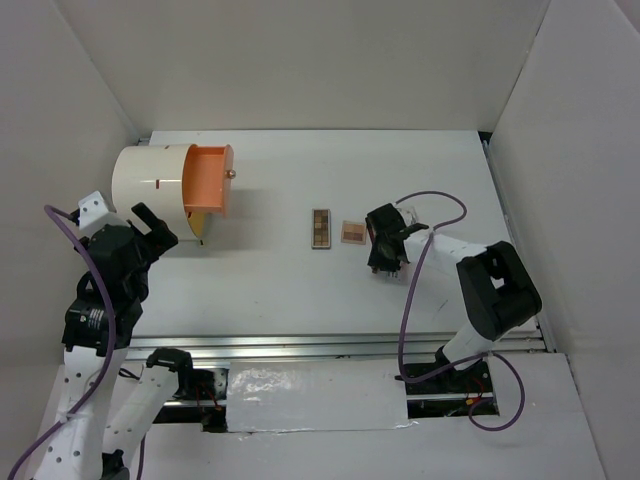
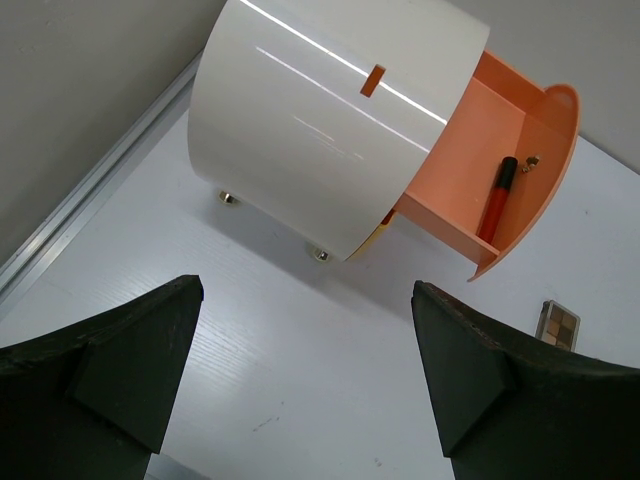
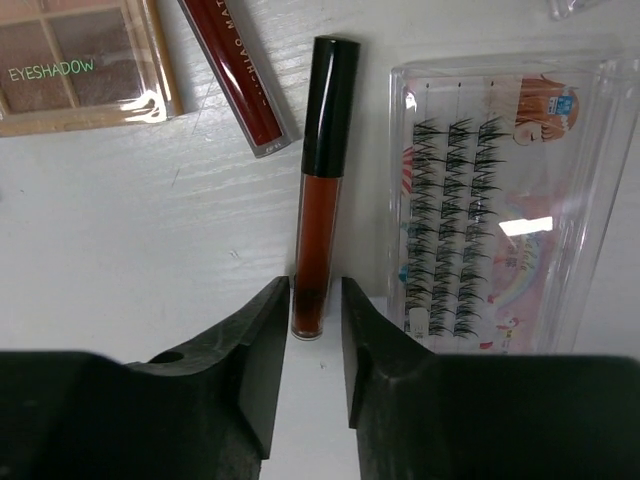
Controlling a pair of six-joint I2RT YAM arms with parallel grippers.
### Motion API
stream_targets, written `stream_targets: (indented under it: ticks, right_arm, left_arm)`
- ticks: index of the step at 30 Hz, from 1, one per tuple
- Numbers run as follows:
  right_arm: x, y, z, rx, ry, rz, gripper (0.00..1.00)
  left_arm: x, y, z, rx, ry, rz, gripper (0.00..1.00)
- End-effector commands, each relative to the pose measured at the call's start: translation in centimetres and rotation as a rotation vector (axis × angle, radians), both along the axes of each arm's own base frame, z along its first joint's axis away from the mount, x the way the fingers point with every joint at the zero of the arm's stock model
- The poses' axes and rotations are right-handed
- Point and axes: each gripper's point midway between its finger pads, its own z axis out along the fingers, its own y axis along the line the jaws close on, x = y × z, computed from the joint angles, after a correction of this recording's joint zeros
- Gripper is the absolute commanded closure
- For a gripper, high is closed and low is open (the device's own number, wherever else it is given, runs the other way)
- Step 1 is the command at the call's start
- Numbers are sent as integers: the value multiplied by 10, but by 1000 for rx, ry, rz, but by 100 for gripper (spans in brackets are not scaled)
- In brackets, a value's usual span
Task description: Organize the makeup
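A dark-red lip tube with a black cap (image 3: pixel 320 180) lies on the table, and my right gripper (image 3: pixel 315 290) is closing around its clear bottom end. Right of it lies a clear-packaged lash card (image 3: pixel 490 200). A second dark-red tube (image 3: pixel 235 70) and a brown eyeshadow palette (image 3: pixel 75 60) lie to the upper left. From above, the narrow brown palette (image 1: pixel 320 228) and the small peach palette (image 1: pixel 353 232) sit left of my right gripper (image 1: pixel 386 242). My left gripper (image 2: pixel 307 290) is open over bare table, in front of the cylinder. One lip tube (image 2: pixel 497 198) lies in the orange drawer (image 2: pixel 470 130).
The white cylinder (image 1: pixel 150 180) stands at the back left with its orange drawer (image 1: pixel 208 180) pulled open toward the middle. White walls close in the table on three sides. A metal rail (image 1: pixel 340 345) runs along the near edge.
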Motion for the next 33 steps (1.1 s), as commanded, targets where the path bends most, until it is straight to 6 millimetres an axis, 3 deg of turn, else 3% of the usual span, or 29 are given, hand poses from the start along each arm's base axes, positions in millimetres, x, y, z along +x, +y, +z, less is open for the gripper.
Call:
stream_targets:
  ticks: [1,9,12,14,15,17,18,20,21,22,23,25,26,27,28,29,30,31,32,33]
  right_arm:
    - [4,2,-4,3,-1,-36,67]
    - [-3,1,-1,26,-9,-56,81]
    - [-4,5,24,70,-81,-56,81]
    - [1,12,58,97,-163,-43,81]
    - [3,27,84,113,-206,-2,81]
    - [5,50,111,112,-251,58,81]
    - [5,80,137,127,-279,124,81]
    - [7,119,154,152,-292,209,81]
    - [9,160,194,246,-368,287,81]
    - [10,183,209,302,-396,344,81]
    - [13,228,240,447,-435,442,81]
    - [8,273,271,596,-471,541,81]
    - [13,302,295,700,-520,596,81]
    - [17,314,305,742,-536,605,81]
    - [24,332,294,776,-508,601,81]
    - [25,346,325,857,-553,638,81]
    - [28,354,332,885,-559,642,81]
    - [33,368,322,902,-531,644,81]
    - [34,375,345,953,-584,665,81]
    - [36,380,351,967,-594,663,80]
  left_arm:
    - [-1,2,19,10,-61,5,1]
    - [0,0,19,12,-58,0,1]
    - [-1,1,18,13,-58,2,1]
    - [-1,1,19,11,-59,7,1]
    - [-1,1,18,10,-59,9,1]
    - [-2,3,19,8,-61,18,1]
    - [-2,4,18,9,-60,25,1]
    - [-4,6,19,4,-66,38,1]
    - [-6,9,20,7,-69,58,1]
    - [-8,10,20,2,-75,68,1]
    - [-10,12,22,1,-83,77,1]
    - [-13,15,21,2,-88,98,1]
    - [-12,15,21,0,-91,100,1]
    - [-12,15,21,0,-94,96,1]
    - [-9,13,19,2,-85,85,1]
    - [-8,12,18,3,-76,83,1]
    - [-6,12,17,4,-69,83,1]
    - [-5,12,15,6,-54,87,0]
    - [-5,12,15,5,-53,87,0]
    - [-4,11,14,7,-47,82,1]
